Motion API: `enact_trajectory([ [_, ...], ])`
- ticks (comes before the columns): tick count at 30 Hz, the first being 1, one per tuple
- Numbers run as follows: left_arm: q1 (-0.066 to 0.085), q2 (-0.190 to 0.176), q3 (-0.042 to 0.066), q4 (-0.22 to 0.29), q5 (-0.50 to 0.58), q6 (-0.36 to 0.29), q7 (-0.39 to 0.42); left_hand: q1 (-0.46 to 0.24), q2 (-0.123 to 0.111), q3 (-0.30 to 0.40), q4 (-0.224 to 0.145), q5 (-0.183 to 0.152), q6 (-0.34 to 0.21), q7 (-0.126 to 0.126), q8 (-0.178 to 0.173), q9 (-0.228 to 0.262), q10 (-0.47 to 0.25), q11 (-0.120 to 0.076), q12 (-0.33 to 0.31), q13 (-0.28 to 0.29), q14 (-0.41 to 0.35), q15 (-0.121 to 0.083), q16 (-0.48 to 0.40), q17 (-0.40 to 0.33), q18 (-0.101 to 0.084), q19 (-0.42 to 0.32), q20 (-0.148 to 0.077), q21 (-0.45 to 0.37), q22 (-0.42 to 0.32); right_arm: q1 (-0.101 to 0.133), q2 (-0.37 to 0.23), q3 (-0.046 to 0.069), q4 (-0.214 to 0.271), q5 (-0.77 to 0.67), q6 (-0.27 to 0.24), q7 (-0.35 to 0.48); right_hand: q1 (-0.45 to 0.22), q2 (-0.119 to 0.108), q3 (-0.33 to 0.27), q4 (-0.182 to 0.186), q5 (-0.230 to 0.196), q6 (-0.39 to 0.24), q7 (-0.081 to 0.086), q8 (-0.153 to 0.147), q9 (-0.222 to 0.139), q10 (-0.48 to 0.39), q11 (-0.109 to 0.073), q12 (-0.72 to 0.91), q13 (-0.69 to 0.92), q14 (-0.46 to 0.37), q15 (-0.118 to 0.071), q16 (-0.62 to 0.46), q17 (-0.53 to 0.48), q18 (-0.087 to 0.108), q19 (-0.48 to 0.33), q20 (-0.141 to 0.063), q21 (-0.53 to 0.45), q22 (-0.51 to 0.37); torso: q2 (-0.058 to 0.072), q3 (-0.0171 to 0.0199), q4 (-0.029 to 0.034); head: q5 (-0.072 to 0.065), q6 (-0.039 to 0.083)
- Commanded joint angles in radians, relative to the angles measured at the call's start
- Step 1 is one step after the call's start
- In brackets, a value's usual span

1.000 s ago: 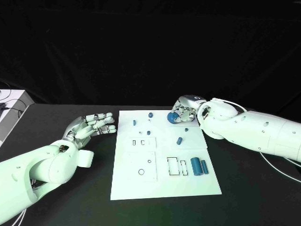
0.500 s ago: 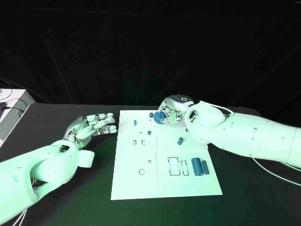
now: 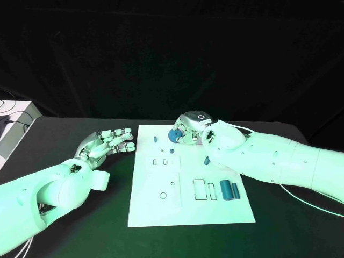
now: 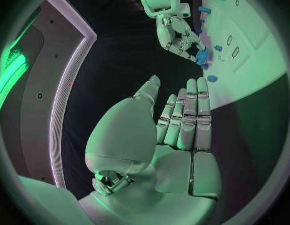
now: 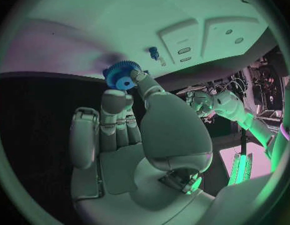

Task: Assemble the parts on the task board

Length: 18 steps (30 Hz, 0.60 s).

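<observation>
Holding a blue gear [image 5: 122, 75] between thumb and fingertips, the right hand [image 3: 189, 129] hung over the far edge of the white board [image 3: 189, 207], gear beside a small blue peg [image 5: 154, 50] standing there. Left hand [image 3: 104, 144]: open, fingers apart and nothing in them, over the black table [image 3: 79, 236] just beside the board. 2 blue cylinders [image 3: 229, 190] lay on the board's near right part.
</observation>
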Motion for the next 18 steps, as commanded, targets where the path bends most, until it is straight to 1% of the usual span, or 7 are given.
enact_trajectory([
  [1, 0.000, 0.002, 0.001, 0.004, -0.005, 0.014, 0.008, -0.005, 0.004, 0.000, -0.004, -0.006, -0.002, 0.000, 0.000, 0.001, -0.003, 0.002, -0.002, 0.001, -0.005, 0.000, -0.002, -0.001, -0.013, -0.007, 0.002, -0.003, -0.001, -0.002, 0.011, 0.000, -0.011, -0.026, -0.018, -0.009, 0.002, -0.004, 0.001, 0.004, -0.002, 0.034, 0.029, 0.006, 0.037, 0.007, -0.002, -0.004, 0.001, 0.001, -0.002, -0.006, 0.001, -0.014, 0.093, -0.007, -0.003, 0.225, 0.000, 0.0007, -0.0017, 0.003, -0.001],
  [3, 0.000, 0.002, 0.001, 0.004, -0.005, 0.014, 0.008, -0.005, 0.004, 0.000, -0.004, -0.006, -0.002, 0.000, 0.000, 0.001, -0.003, 0.002, -0.002, 0.001, -0.005, 0.000, -0.002, -0.001, -0.013, -0.007, 0.002, -0.003, -0.001, -0.004, 0.017, 0.000, -0.016, -0.027, -0.019, -0.008, 0.002, -0.005, 0.001, 0.004, -0.002, 0.033, 0.030, 0.006, 0.036, 0.007, -0.002, -0.004, 0.001, 0.002, -0.002, -0.006, 0.001, -0.014, 0.093, -0.007, -0.003, 0.225, 0.000, 0.0003, -0.0010, 0.007, -0.001],
  [4, 0.000, 0.002, 0.001, 0.004, -0.005, 0.014, 0.007, -0.005, 0.004, 0.000, -0.004, -0.006, -0.002, 0.000, 0.000, 0.001, -0.003, 0.002, -0.002, 0.001, -0.005, 0.000, -0.002, -0.001, -0.013, -0.007, 0.002, -0.003, -0.001, -0.005, 0.019, 0.000, -0.019, -0.027, -0.018, -0.008, 0.002, -0.005, 0.001, 0.004, -0.002, 0.033, 0.030, 0.005, 0.036, 0.006, -0.002, -0.004, 0.001, 0.002, -0.002, -0.006, 0.001, -0.014, 0.093, -0.007, -0.003, 0.225, 0.000, 0.0004, -0.0013, 0.007, 0.001],
  [8, 0.000, 0.002, 0.001, 0.004, -0.005, 0.013, 0.007, -0.005, 0.004, 0.000, -0.004, -0.006, -0.002, 0.000, 0.000, 0.001, -0.003, 0.002, -0.002, 0.001, -0.005, 0.000, -0.002, -0.001, -0.013, -0.007, 0.002, -0.003, -0.001, -0.007, 0.030, 0.000, -0.032, -0.028, -0.013, -0.004, -0.001, -0.007, -0.001, 0.007, -0.002, 0.032, 0.030, 0.006, 0.036, 0.006, -0.002, -0.004, 0.001, 0.001, -0.002, -0.006, 0.001, -0.013, 0.093, -0.006, -0.005, 0.224, -0.001, 0.0002, -0.0018, 0.007, 0.000],
  [12, 0.000, 0.002, 0.001, 0.005, -0.005, 0.012, 0.009, -0.005, 0.004, 0.000, -0.005, -0.005, -0.001, 0.000, 0.000, 0.001, -0.003, 0.002, -0.002, 0.001, -0.005, 0.000, -0.002, -0.001, -0.013, -0.008, 0.003, -0.003, -0.001, -0.013, 0.042, -0.001, -0.046, -0.033, -0.014, -0.007, 0.001, -0.006, 0.000, 0.007, -0.002, 0.030, 0.031, 0.005, 0.035, 0.005, -0.002, -0.007, 0.000, 0.001, -0.002, -0.007, 0.001, -0.013, 0.093, -0.006, -0.004, 0.225, 0.000, 0.0015, -0.0023, 0.008, 0.000],
  [15, 0.000, 0.002, 0.001, 0.006, -0.005, 0.012, 0.008, -0.005, 0.004, 0.000, -0.005, -0.005, -0.001, 0.000, 0.000, 0.001, -0.003, 0.002, -0.002, 0.001, -0.005, 0.000, -0.002, -0.001, -0.013, -0.008, 0.003, -0.003, -0.001, -0.015, 0.049, -0.001, -0.057, -0.035, -0.013, -0.009, 0.003, -0.005, 0.000, 0.007, -0.003, 0.029, 0.031, 0.005, 0.035, 0.004, -0.001, -0.007, 0.000, 0.001, -0.002, -0.007, 0.001, -0.013, 0.093, -0.006, -0.004, 0.225, 0.000, 0.0012, -0.0015, 0.008, -0.001],
  [18, 0.000, 0.002, 0.001, 0.006, -0.005, 0.012, 0.008, -0.005, 0.004, 0.000, -0.005, -0.005, -0.001, 0.000, 0.000, 0.001, -0.003, 0.002, -0.002, 0.001, -0.005, 0.000, -0.002, -0.001, -0.013, -0.008, 0.003, -0.003, -0.001, -0.017, 0.055, -0.001, -0.067, -0.035, -0.011, -0.009, 0.003, -0.005, 0.000, 0.007, -0.003, 0.029, 0.031, 0.005, 0.035, 0.004, -0.001, -0.007, 0.000, 0.001, -0.002, -0.007, 0.001, -0.013, 0.093, -0.006, -0.004, 0.225, -0.001, 0.0010, -0.0026, 0.010, -0.002],
])
